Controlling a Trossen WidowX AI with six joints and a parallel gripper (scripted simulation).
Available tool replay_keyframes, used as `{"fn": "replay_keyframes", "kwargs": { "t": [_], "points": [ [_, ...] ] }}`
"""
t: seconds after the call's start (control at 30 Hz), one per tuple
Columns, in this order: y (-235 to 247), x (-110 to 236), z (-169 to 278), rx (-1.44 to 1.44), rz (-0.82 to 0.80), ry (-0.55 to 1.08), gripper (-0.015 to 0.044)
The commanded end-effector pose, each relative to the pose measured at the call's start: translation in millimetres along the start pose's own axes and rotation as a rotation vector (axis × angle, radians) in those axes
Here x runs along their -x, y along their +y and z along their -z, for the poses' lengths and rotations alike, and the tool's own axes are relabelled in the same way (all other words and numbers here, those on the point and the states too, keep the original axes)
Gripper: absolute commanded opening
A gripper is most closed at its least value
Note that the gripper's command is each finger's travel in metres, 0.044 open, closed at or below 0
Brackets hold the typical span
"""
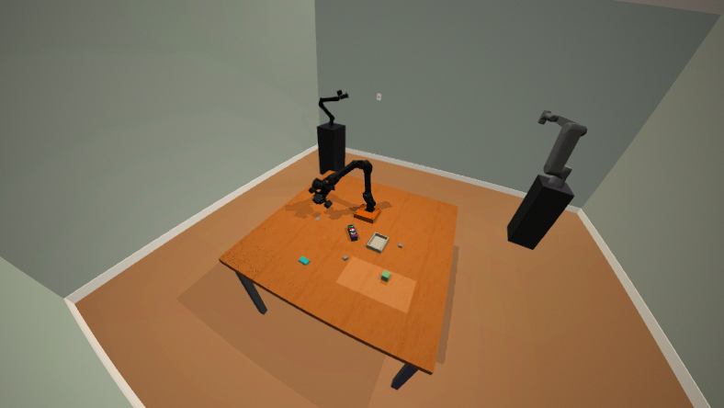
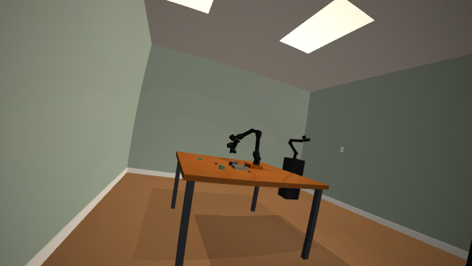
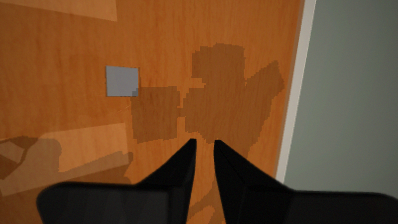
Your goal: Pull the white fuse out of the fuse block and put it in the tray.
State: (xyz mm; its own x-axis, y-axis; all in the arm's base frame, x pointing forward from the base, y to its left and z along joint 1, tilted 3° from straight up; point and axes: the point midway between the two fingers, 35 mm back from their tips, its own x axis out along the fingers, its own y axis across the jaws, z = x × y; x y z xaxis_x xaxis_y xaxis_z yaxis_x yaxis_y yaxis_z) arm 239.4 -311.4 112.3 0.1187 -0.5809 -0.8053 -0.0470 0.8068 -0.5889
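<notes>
The black fuse block [image 1: 355, 237] with several coloured fuses stands near the middle of the table, next to the grey tray [image 1: 378, 243]. The white fuse is too small to make out. My gripper [image 1: 322, 198] hangs above the far left part of the table, well away from the block. In the wrist view its fingers stand close together with nothing between them, over bare wood near the table edge. The block [image 2: 231, 163] and tray [image 2: 239, 166] also show in the exterior view, with my gripper [image 2: 232, 147] above and left of them.
A small grey cube [image 3: 122, 81] lies on the table below my gripper; it also shows in the top view [image 1: 317, 218]. More small grey cubes [image 1: 400, 245], a teal block [image 1: 303, 260] and a green block [image 1: 386, 275] lie about. My arm's orange base [image 1: 367, 214] is behind the fuse block.
</notes>
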Motion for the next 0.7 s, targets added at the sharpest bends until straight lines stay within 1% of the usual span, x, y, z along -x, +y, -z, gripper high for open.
{"fn": "replay_keyframes", "kwargs": {
  "t": [0.0,0.17,0.3,0.43,0.6,0.67],
  "points": [
    [58.8,21.7,-41.5,0.438,-0.121,-0.098,0.0061],
    [121.1,49.8,-68.8,0.89,-0.221,-0.211,0.0061],
    [170.4,75.5,-78.8,1.252,-0.287,-0.312,0.0061],
    [217.4,103.0,-78.8,1.616,-0.343,-0.423,0.0061],
    [269.9,137.8,-65.8,2.064,-0.401,-0.575,0.0061],
    [282.5,147.1,-60.1,2.183,-0.415,-0.619,0.0061]
  ]
}}
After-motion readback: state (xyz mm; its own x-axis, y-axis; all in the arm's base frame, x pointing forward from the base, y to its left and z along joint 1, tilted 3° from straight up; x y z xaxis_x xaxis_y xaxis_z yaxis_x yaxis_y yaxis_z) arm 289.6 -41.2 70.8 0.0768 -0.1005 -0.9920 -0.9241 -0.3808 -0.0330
